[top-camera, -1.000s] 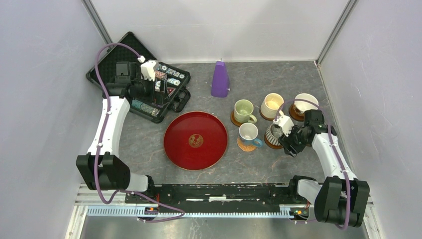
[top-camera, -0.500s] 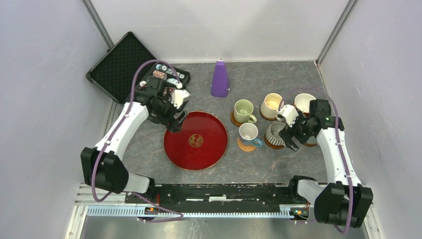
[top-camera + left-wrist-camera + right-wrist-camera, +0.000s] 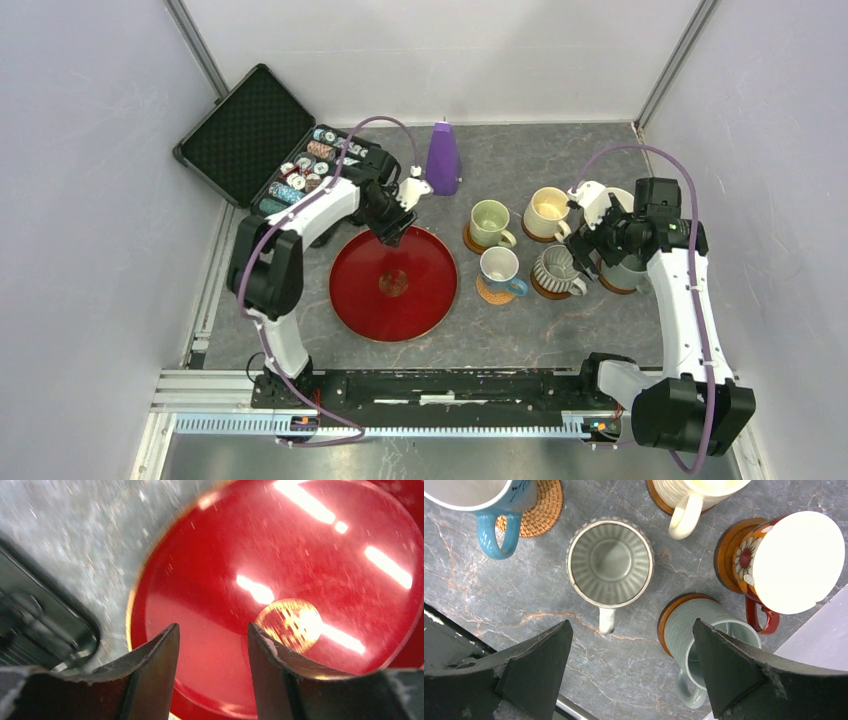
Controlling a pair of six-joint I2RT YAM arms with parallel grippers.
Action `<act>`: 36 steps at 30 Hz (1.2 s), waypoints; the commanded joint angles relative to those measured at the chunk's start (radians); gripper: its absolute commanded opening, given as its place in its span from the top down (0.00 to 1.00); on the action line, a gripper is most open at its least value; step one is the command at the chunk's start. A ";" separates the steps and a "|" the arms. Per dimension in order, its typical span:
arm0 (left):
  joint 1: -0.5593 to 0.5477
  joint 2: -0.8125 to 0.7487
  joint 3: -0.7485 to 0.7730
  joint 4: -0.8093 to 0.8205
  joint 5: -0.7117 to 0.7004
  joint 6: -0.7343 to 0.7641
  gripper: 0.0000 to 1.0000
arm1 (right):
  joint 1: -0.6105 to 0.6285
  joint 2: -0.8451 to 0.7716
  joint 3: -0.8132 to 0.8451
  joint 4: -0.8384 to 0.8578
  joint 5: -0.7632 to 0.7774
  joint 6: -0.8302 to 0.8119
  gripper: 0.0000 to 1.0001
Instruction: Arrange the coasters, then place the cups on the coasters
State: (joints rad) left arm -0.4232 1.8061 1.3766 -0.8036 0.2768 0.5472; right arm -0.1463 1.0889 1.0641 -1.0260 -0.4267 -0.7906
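- The right gripper point(image 3: 632, 624) is spread wide, empty, above the ribbed grey mug point(image 3: 610, 562) on its coaster point(image 3: 541, 291) — a straight upward withdrawal is advised.
- The left gripper point(image 3: 212, 630) is part-open, empty, over the red tray point(image 3: 350, 555).

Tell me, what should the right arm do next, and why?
Probably lift the right gripper straight up and back. Its jaws stand wide open and empty above the ribbed grey cup, which the top view shows already on a dark coaster. The grey-blue cup stands close beside, so a sideways sweep might knock it.
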 commanded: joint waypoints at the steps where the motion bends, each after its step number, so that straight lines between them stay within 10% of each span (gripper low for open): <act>1: -0.029 0.116 0.148 0.075 -0.032 -0.038 0.44 | -0.004 0.012 0.053 0.047 -0.028 0.086 0.02; 26: -0.039 0.329 0.359 0.178 -0.173 -0.070 0.48 | -0.004 0.092 0.173 0.106 -0.007 0.123 0.02; 36: -0.037 0.097 0.256 0.012 0.028 0.035 0.39 | -0.003 0.074 0.140 0.113 -0.020 0.121 0.02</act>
State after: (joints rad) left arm -0.4595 2.0686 1.6833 -0.7277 0.1959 0.5179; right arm -0.1463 1.1797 1.1912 -0.9394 -0.4297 -0.6777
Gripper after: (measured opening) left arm 0.587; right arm 0.979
